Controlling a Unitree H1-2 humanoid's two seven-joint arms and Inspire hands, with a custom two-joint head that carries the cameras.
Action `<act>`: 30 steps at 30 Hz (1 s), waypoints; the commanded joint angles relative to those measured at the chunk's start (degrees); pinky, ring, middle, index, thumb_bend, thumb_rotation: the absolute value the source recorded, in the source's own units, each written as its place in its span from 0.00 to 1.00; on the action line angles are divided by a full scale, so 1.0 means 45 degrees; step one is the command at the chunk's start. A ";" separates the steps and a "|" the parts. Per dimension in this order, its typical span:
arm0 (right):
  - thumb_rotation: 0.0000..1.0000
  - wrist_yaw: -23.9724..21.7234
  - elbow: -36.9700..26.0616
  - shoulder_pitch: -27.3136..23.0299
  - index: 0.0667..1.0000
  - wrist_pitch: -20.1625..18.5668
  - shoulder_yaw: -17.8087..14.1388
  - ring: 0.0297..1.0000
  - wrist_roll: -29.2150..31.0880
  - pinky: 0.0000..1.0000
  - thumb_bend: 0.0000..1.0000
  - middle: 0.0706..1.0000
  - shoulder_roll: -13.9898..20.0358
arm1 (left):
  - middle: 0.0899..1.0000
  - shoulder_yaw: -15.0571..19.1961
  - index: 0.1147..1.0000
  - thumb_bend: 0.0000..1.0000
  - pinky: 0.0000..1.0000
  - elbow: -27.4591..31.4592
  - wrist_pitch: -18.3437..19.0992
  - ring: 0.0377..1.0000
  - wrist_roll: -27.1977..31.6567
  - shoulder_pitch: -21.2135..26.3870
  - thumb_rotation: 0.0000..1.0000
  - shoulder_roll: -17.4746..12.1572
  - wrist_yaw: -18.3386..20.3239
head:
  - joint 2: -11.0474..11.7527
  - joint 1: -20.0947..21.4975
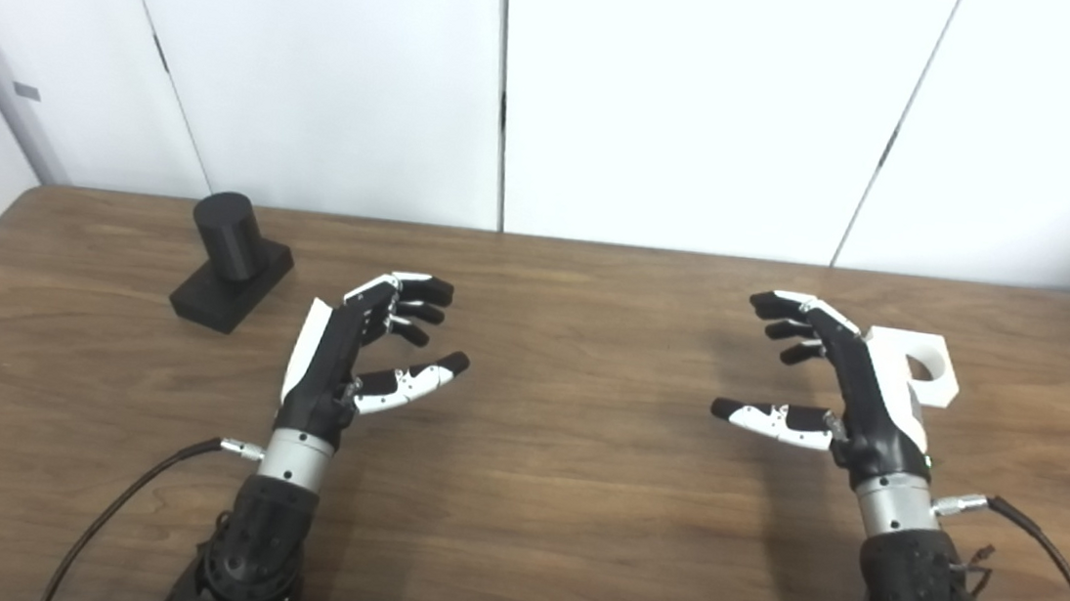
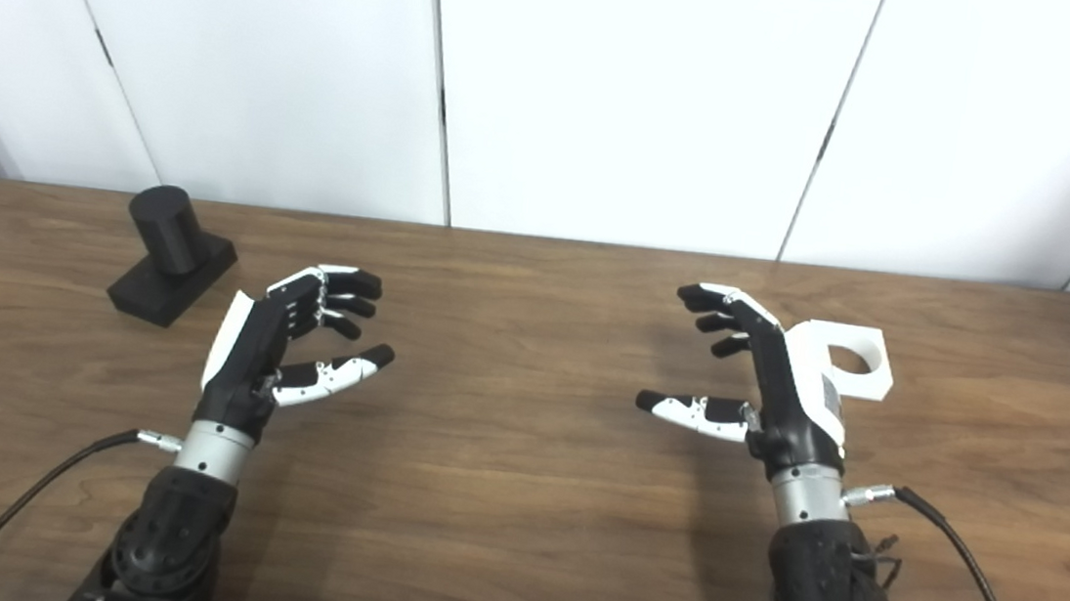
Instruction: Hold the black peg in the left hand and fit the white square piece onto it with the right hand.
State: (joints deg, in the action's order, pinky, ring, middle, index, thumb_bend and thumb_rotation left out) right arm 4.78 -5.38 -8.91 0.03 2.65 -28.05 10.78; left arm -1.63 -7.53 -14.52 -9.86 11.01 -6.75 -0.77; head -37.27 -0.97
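Both hands empty, fingers spread, nothing picked up yet.
Your left hand [image 1: 348, 361] and right hand [image 1: 840, 394] hover over the table [image 1: 555, 499]; white square piece [image 2: 848, 360] just behind the right, black peg [image 1: 229, 261] far-left. Both look rigid, light, smooth: grip peg's base, piece's outer edges.

Peg [image 1: 229, 261] far left, square piece [image 1: 921, 367] right

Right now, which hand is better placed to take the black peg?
The left hand: open, and the black peg stands just beyond it to its left. The right hand is far across the table.
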 commanded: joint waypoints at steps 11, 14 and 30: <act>0.00 -0.0075 -0.0451 -0.0379 0.70 0.0171 -0.0021 0.68 0.0136 0.57 0.66 0.71 0.0084 | 0.65 0.0022 0.60 0.67 0.53 0.0353 -0.0388 0.63 0.0104 0.0402 0.00 -0.0037 -0.0014 | -0.0044 0.0000; 0.00 -0.0092 -0.0417 -0.0358 0.70 0.0241 -0.0050 0.68 0.0179 0.57 0.67 0.71 0.0100 | 0.65 -0.0001 0.59 0.66 0.54 0.0293 -0.0517 0.63 0.0076 0.0408 0.00 -0.0036 -0.0028 | 0.0034 -0.0525; 0.00 -0.0250 0.0255 -0.0273 0.70 0.0800 -0.0532 0.68 0.1013 0.58 0.67 0.72 0.0859 | 0.64 -0.0660 0.60 0.65 0.51 -0.1103 -0.1337 0.63 -0.0815 0.0702 0.00 0.0841 -0.0657 | 0.1811 -0.4656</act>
State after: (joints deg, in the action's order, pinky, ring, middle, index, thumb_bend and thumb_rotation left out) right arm 3.69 -2.79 -8.66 2.75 0.54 -24.15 14.10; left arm -4.40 -12.37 -17.82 -13.05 11.63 -3.15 -2.64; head -29.09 -21.88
